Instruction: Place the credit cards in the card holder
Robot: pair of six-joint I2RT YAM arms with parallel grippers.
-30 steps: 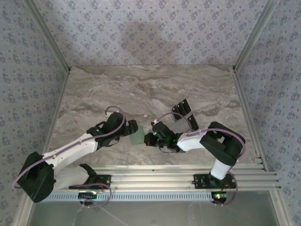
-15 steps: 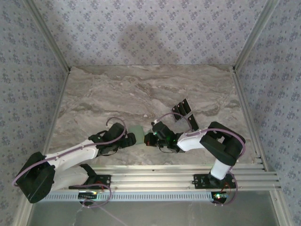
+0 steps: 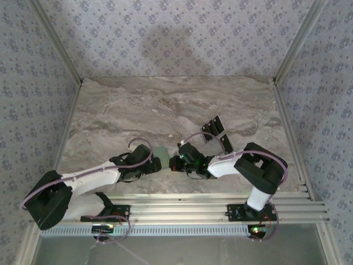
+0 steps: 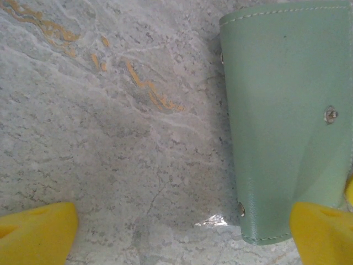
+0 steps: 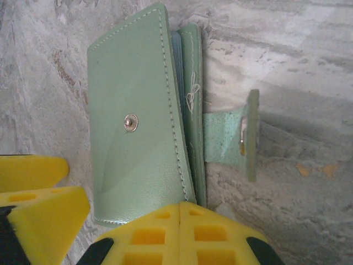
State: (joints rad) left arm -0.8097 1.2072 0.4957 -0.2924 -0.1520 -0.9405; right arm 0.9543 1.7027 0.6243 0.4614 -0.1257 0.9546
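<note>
So the left arm has dropped lower and slid in toward the middle since a second ago. Its left tool (image 3: 155,162) now sits right next to the small flat sage-green leather card holder (image 3: 160,153). The holder itself looks nudged a bit further up the grey marble-look surface (image 3: 165,105). The right arm and the thin dark grey-black rectangular credit cards (image 3: 213,128) haven't budged.

The left tool (image 4: 180,233) is spread about as wide as it goes and has hold of nothing. In the left wrist view one yellow fingertip (image 4: 36,232) sits over bare surface. The other fingertip (image 4: 322,234) is right at the lower corner of the holder (image 4: 287,110), and it looks like it's touching the leather there.

The right tool (image 3: 173,162) is on the holder's other side, so the holder is sandwiched between the two tools. In the right wrist view its yellow pads are pressed fully together (image 5: 179,232), jammed up against the bottom edge of the holder (image 5: 138,127). Honestly can't tell if a layer of leather is caught between them or not. The holder's flap strap with the snap sticks out to the side.

The cards lie flat just above the right forearm in the top view, apart from the holder.
</note>
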